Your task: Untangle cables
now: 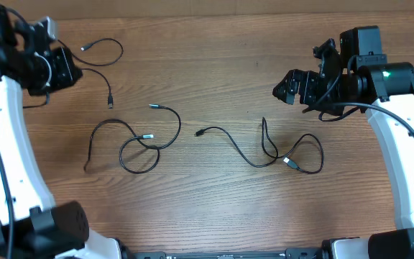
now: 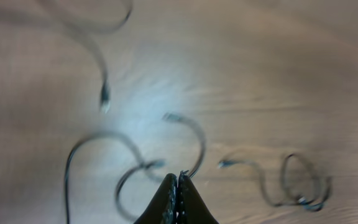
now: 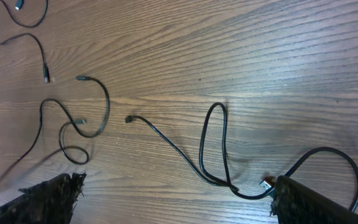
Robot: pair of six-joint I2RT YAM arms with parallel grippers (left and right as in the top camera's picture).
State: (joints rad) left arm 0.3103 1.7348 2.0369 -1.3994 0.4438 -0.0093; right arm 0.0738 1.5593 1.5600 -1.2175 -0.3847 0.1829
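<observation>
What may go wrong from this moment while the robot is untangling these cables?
1. The middle cables cross in a loop; pulling one end may tighten it or drag the other along.
2. The right cable folds over itself in loops, so the open right pincer may pinch two strands together.

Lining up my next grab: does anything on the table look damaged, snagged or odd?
Nothing damaged or snagged. Only oddity: the centre-left cable loops cross each other, and the right cable crosses itself near its plug. The top-left cable lies free.
</observation>
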